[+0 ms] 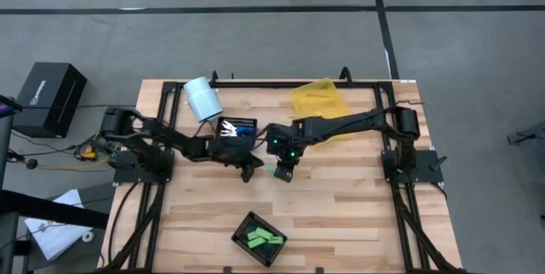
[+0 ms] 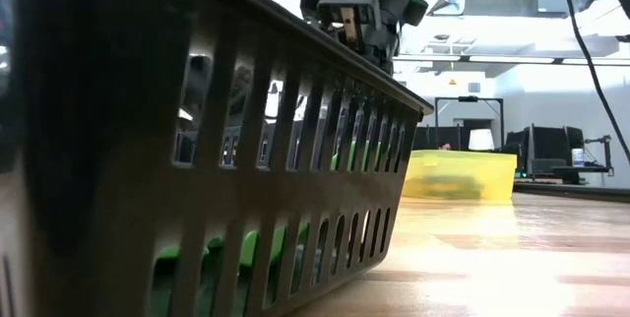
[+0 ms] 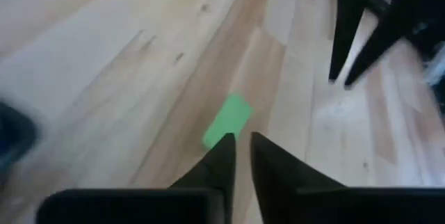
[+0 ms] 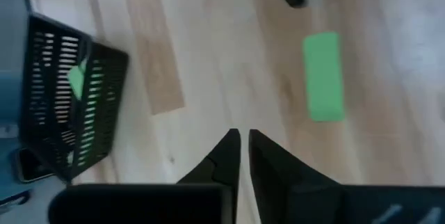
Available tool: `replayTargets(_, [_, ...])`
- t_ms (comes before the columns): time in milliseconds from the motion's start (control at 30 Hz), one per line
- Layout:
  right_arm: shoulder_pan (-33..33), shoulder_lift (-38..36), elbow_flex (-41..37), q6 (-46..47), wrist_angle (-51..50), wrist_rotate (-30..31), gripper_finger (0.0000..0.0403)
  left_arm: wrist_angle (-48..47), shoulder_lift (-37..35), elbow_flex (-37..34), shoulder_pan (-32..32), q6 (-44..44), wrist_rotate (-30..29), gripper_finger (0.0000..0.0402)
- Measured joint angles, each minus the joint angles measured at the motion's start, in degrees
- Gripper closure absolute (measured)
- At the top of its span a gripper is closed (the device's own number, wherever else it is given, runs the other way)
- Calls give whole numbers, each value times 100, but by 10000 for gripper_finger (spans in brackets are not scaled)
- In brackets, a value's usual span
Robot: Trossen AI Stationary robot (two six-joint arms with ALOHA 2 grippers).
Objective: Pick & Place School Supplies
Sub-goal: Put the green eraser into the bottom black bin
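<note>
One light-green oblong piece (image 1: 269,169) lies flat on the wooden table (image 1: 341,214) between my two grippers. My left gripper (image 1: 249,171) is shut just to its left; in the left wrist view the piece (image 3: 228,120) lies just past the fingertips (image 3: 240,142). My right gripper (image 1: 285,173) is shut just to its right; in the right wrist view the piece (image 4: 324,86) lies off to one side of the gripper (image 4: 243,137). A black tray (image 1: 260,240) near the front edge holds several green pieces. Blue-handled tools lie in another black tray (image 1: 237,128). The yellow-orange packs do not show.
A yellow translucent bin (image 1: 319,99) stands at the far middle-right, and a pale white-blue cylinder (image 1: 203,98) at the far left. The low view is filled by the near black tray's slotted wall (image 2: 246,189), with the yellow bin (image 2: 458,174) behind. Bare table lies front right.
</note>
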Motion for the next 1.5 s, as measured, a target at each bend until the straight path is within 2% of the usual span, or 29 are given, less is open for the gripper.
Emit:
replayTargets(167, [47, 0, 0, 64, 32, 28, 355, 182, 558, 310, 23, 67, 224, 397])
replayTargets(267, [30, 0, 0, 63, 22, 45, 350, 215, 874, 462, 26, 151, 430, 397])
replayTargets(500, [-12, 0, 0, 65, -32, 44, 349, 240, 1355, 509, 133, -109, 388, 398])
replayTargets(700, [-15, 0, 0, -23, -156, 66, 349, 207, 1334, 505, 386, -100, 318, 400])
replayTargets(800, [-42, 0, 2, -201, -373, 260, 349, 197, 1322, 503, 497, -114, 323, 400])
replayTargets(1000, [-184, 0, 2, -375, -514, 324, 349, 254, 1326, 494, 522, -94, 338, 400])
replayTargets(1267, [-276, 0, 2, -461, -533, 539, 349, 853, 1276, 474, 499, -316, 1244, 400])
replayTargets(1500, [-307, 0, 2, -482, -506, 582, 349, 847, 1259, 479, 508, -134, 1235, 400])
